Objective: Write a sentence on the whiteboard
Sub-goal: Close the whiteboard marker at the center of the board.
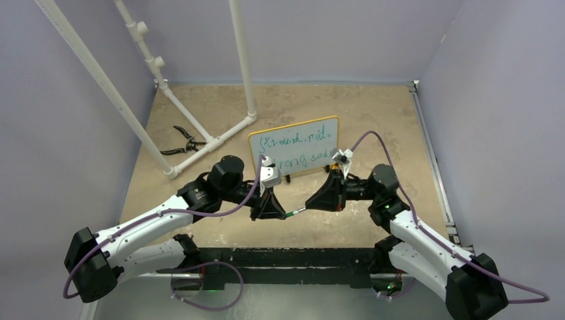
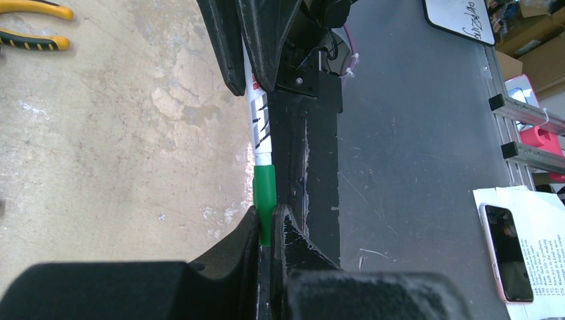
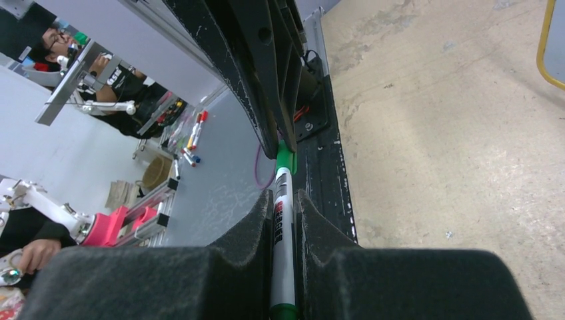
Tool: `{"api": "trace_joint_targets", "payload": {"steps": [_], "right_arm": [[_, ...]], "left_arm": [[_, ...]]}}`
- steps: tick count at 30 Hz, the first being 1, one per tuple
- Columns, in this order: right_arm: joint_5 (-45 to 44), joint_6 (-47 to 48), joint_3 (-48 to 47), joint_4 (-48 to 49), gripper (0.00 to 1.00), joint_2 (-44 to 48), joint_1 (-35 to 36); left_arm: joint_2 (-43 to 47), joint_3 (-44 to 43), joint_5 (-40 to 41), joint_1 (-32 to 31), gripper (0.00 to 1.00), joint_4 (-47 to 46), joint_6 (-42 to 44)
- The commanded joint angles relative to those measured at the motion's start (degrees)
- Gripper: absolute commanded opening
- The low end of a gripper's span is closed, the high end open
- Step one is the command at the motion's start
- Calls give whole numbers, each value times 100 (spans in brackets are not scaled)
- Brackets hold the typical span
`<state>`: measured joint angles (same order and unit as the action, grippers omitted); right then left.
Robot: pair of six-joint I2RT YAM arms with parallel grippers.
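- The small rectangular whiteboard [image 1: 296, 150], white with a thin yellow frame, stands on the table just beyond both grippers, which hide part of its lower edge.
- The sentence [image 1: 296, 140] is a green marker scrawl in two lines. The upper line is unreadable, and the lower one looks like "rong so", partly hidden.
- The left gripper [image 2: 265, 217] is clamped on a bright green plastic cap [image 2: 264, 190].
- The right gripper [image 3: 284, 200], facing it tip to tip, is clamped on the white barrel of the marker [image 2: 258, 127]. The barrel's red and black label is too blurred to read.
- Bare mottled tan tabletop [image 1: 373, 120] lies beyond and outward of the right gripper, as far as the wall.
- Outward of the left gripper, a white plastic pipe frame [image 1: 200, 137] and dark-handled pliers [image 1: 180, 142] take up the room.
- The left wrist view shows another tool's yellow grips, and a black phone [image 2: 506, 253] on a printed sheet [image 2: 543, 267] off the table, its text too small to read.
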<state>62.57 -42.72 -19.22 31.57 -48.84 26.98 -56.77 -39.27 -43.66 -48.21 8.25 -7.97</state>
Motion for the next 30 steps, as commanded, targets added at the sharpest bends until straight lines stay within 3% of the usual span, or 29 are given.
{"api": "trace_joint_targets", "payload": {"steps": [1,14,22,30], "right_arm": [[181,-278,100,536,0,-102,146],[164,-359,87,728,0,-141,272],[109,-217,-22,452,0,0,272],[-24,20,-205,70,0,89,270]], "left_arm": [[59,-73,145,-32,0,-737,-46],[-79,-175,202,-31,1,-915,-184],[-133,-209,217,-35,42,-600,-154],[-259,-217,-6,-37,57,-427,-70]]}}
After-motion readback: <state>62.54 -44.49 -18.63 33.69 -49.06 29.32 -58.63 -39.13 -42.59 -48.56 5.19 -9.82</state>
